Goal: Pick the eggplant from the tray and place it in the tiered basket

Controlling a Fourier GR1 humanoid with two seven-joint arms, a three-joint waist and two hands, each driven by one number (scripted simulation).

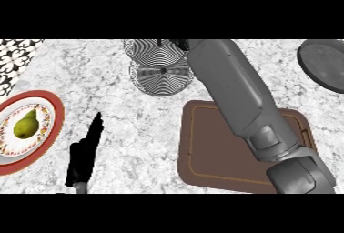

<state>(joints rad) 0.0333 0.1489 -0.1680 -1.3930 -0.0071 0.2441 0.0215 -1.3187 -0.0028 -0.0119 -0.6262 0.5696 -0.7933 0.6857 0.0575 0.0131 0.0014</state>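
Right hand (180, 44) over the tiered basket (160, 75), fingers and eggplant hidden, state cannot be told; risk: release misses the tier; left hand (84, 152) open beside tray (208, 154)

We are looking down at a kitchen counter (134, 136) with a grey-white marbled stone top. A pear (25, 124) lies on a red-rimmed patterned plate (53, 113), a brown tray (215, 159) sits beside it, and a wire tiered basket (158, 68) stands further back. Patterned black-and-white tiles (15, 54) show at one corner and a dark round pan-like disc (326, 61) at the other.
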